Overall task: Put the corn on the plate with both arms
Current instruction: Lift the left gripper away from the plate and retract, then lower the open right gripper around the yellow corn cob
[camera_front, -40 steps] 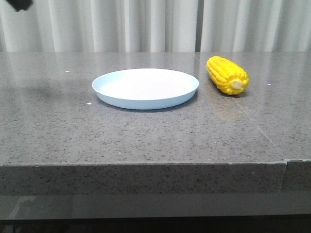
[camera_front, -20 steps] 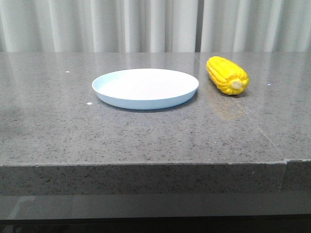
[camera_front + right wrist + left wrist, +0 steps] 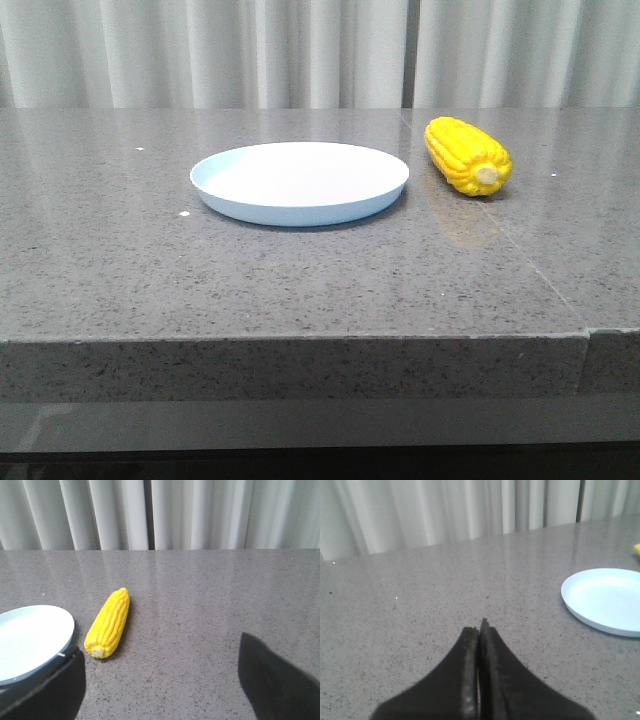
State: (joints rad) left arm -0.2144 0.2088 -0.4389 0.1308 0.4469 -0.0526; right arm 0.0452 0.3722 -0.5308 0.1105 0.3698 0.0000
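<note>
Here's the grey stone table (image 3: 300, 280), and the corn (image 3: 467, 155) is lying on its side just to the right of the plate (image 3: 300, 182), close beside its rim but not touching, pale stub end pointing toward the front edge. The plate sits flat with nothing on it, pale blue-white against the speckled top. From the left wrist, the left gripper (image 3: 479, 630) has its two dark fingers (image 3: 468, 670) pressed together, tips meeting, nothing between them, hanging over bare table with the plate (image 3: 605, 600) off to one side. Over on the right wrist, the right gripper (image 3: 160, 680) is spread wide, one finger (image 3: 45, 690) low in one corner and the other in the opposite corner, a broad stretch of table between them. The corn (image 3: 109, 622) lies ahead of that gap, nearer the first finger, with the plate (image 3: 30, 640) right beside it. White curtains (image 3: 300, 50) hang behind the table.
</note>
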